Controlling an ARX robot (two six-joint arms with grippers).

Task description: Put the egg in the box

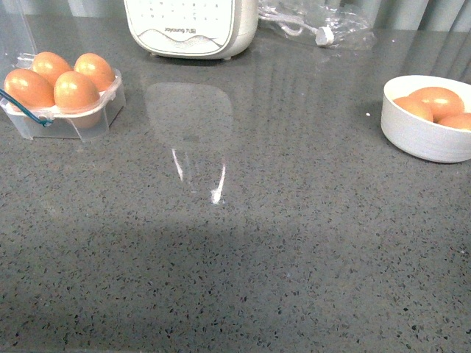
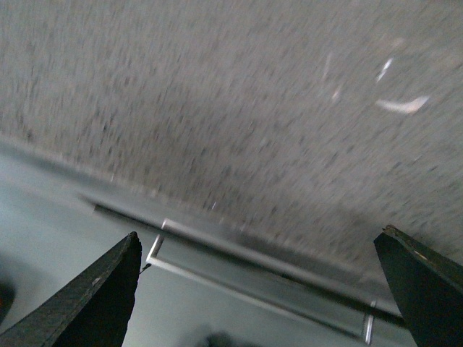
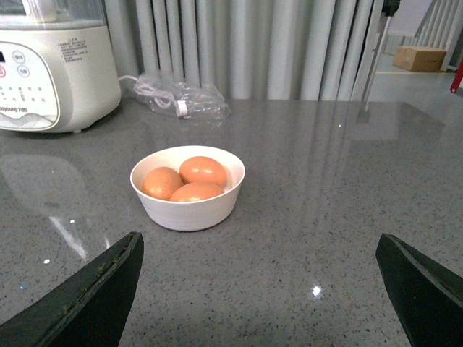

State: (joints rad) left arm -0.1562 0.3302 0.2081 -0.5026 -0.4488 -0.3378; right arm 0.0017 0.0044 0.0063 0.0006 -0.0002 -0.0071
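**Desk:** Where's the box?

**Me:** I see the box (image 1: pixel 66 121) by the left edge of the counter (image 1: pixel 243 250), toward the far side. All four of its cups are filled with four eggs (image 1: pixel 76 91). They are orange-brown and packed close together, and I can't tell one from another. A thin blue band crosses its near-left corner. The clear lid seems to be raised behind it, but it is hard to make out.

**Desk:** And the fingers?

**Me:** On my left wrist camera the left fingers (image 2: pixel 90 296) are spread wide with nothing between them. That picture is blurred. It shows speckled counter, and what may be the counter's edge runs across between the tips. The right fingers (image 3: pixel 90 289) are also wide apart and empty, and they are well short of the bowl.

**Desk:** What's in the bowl?

**Me:** The white bowl (image 1: pixel 419 136) holds three more eggs (image 3: pixel 195 177) and stands near the right edge. A cream-white appliance (image 1: pixel 191 29) stands at the far edge. Beside it, toward the right, lies a clear bag (image 1: pixel 316 26) with a cable in it. Neither arm shows on my front camera.
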